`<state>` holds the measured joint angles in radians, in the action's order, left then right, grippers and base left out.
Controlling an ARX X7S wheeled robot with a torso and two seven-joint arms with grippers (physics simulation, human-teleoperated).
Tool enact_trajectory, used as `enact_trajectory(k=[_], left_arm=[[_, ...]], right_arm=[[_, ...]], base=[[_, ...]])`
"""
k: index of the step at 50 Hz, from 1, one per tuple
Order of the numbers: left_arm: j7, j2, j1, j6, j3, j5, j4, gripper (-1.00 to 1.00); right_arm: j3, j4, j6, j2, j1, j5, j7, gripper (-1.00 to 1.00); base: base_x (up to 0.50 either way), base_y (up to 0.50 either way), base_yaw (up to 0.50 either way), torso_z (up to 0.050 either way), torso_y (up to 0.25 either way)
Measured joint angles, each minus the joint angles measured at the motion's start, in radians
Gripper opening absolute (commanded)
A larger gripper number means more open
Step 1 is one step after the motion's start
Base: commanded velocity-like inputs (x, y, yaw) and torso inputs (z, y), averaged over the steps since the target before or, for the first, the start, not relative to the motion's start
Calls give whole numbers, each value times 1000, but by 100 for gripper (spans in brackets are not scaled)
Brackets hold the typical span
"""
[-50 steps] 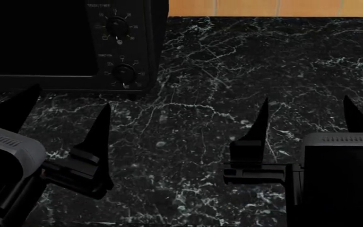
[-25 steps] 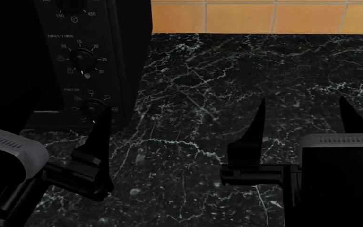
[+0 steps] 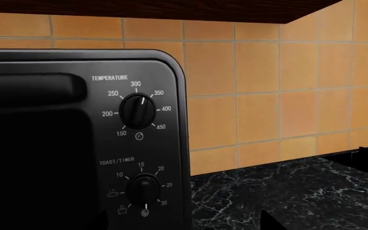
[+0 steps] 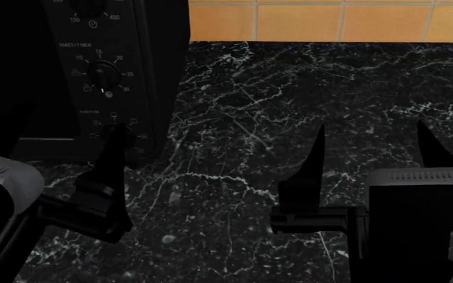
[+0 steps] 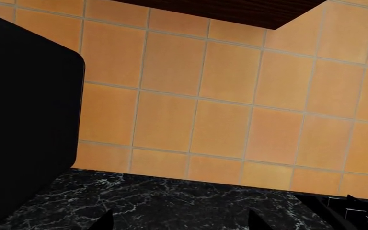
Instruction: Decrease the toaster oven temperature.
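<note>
We see the toaster oven (image 4: pixel 124 71) in the upper left of the head view, standing on the black marble counter (image 4: pixel 289 94). It is big, black and boxy. In the left wrist view its top knob (image 3: pixel 136 110) says TEMPERATURE, and its white line points between 300 and 350. Under it sits the toast timer knob (image 3: pixel 144 189). Orange wall tiles (image 3: pixel 267 96) fill the space behind the oven.

Our left claw (image 4: pixel 49 153) is in the lower left of the head view. One dark finger (image 4: pixel 110 171) stands in front of the oven's lowest knob; we cannot tell if it touches. The claw is spread wide apart and grips nothing.

Our right claw (image 4: pixel 372 150) is in the lower right, over the bare counter, well apart from the oven. Its fingers are spread wide too.
</note>
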<state>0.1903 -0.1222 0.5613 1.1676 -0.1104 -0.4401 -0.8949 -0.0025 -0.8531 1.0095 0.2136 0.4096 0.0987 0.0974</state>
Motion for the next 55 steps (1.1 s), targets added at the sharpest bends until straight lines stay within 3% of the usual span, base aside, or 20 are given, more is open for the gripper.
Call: enact_trajectory(k=[10,25,55], left_arm=[[29,2,149,92,-15,-20,22,100],[21,-36,349,98,-134,4,178,100],[41,-41,508,-5,-247,93,546,100]], right_arm=[[0,8,-14,0,-8,7,2,100],[-2,40,-49,0,-17,17,4,100],[1,127,-143,0,-51,39,3,100]], base=[[0,0,0,0,0],[0,0,0,0,0],[0,0,0,0,0]])
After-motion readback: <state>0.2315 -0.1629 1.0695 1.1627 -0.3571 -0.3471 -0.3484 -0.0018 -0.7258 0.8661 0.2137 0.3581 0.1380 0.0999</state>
